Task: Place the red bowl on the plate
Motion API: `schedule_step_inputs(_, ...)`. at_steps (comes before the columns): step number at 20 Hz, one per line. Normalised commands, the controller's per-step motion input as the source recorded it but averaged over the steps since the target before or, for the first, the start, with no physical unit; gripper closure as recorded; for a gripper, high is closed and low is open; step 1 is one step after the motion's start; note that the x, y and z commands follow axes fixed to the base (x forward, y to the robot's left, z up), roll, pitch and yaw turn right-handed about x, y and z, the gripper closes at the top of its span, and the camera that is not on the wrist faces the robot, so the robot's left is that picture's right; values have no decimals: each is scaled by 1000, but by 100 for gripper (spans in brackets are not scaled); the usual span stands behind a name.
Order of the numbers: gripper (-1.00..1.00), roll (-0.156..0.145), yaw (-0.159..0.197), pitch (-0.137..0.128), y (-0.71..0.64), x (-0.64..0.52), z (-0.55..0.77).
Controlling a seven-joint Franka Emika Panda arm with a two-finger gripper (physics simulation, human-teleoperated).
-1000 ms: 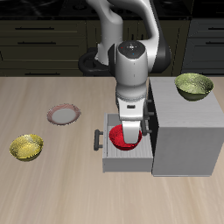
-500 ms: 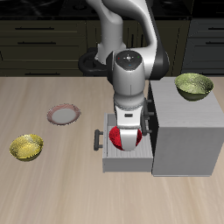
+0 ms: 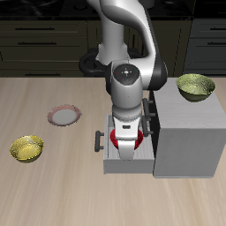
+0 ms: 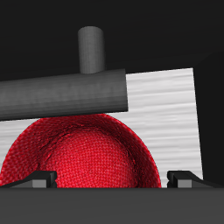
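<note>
The red bowl sits in the open drawer of a grey cabinet, mostly hidden by my arm in the exterior view. In the wrist view the red bowl lies directly below me and fills much of the frame. My gripper is low inside the drawer, right over the bowl. It is open, with the fingertips spread wide about the bowl's rim. The plate, with its pinkish-brown rim, lies on the table well apart from the drawer.
A yellow-green bowl sits on the table at the left of the exterior view. An olive-green bowl rests on top of the cabinet. The drawer's dark handle sticks out toward the plate and the handle of a closed drawer above shows in the wrist view.
My gripper has come down into the drawer, closer onto the red bowl, which it now covers more. The bowl and the other things have not moved.
</note>
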Motion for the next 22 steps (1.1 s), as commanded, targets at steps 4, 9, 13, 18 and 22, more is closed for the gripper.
schedule_step_inputs(4, -100, -28, -1, 19, -152, -119, -141)
schedule_step_inputs(9, -100, -35, -1, -6, -178, -91, 14)
schedule_step_inputs(13, -100, -35, -3, -1, -171, -77, 18)
schedule_step_inputs(18, -100, -14, -10, -9, -134, -22, 23)
schedule_step_inputs(22, -100, 7, 6, -11, -54, 25, 61)
